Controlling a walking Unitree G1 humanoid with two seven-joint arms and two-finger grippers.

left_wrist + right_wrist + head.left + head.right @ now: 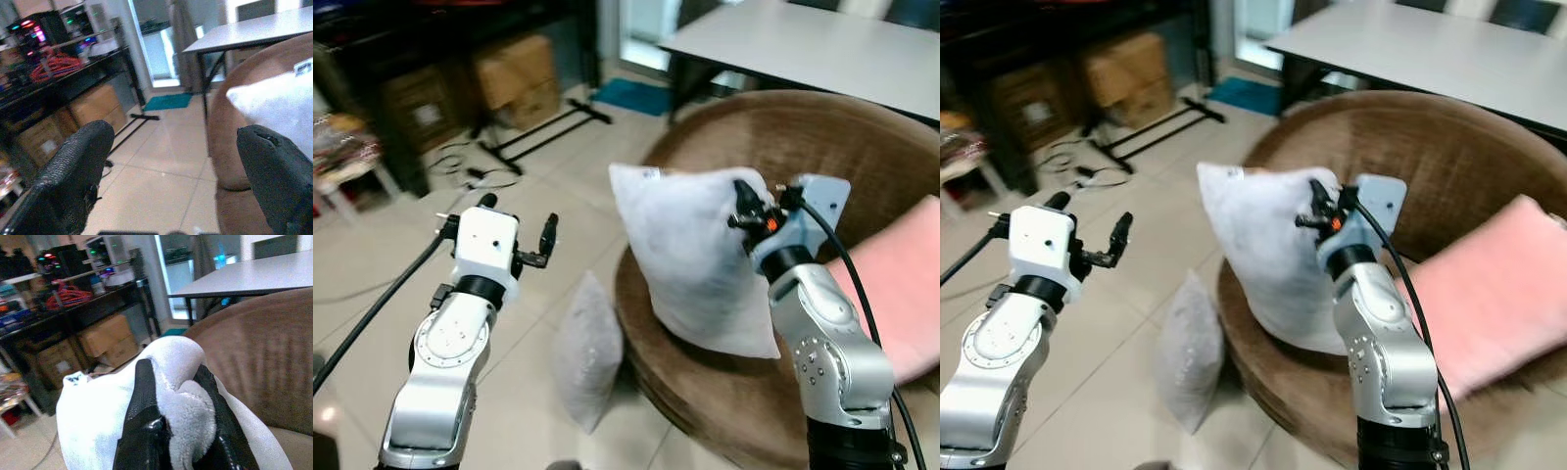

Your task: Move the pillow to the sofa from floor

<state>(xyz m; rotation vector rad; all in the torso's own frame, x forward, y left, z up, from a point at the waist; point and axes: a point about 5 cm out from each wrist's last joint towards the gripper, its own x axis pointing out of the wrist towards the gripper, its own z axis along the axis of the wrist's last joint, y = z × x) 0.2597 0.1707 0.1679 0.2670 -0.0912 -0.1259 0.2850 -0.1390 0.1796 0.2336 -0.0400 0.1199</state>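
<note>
My right claw point(744, 211) is pinching the upper corner of the white pillow point(690, 259), a fold of its fabric bunching between my fingers point(142, 406). The pillow is hanging in the air over the seat of the round brown sofa point(862, 147), its lower edge clear of the cushion, its long axis running from the top corner beside my claw down toward the seat. The sofa is holding a pink pillow point(901, 279) to the right. A grey pillow point(587, 348) is leaning on the floor against the sofa's front. My left claw point(517, 230) is hovering spread wide over the tiled floor point(558, 186), gripping nothing.
</note>
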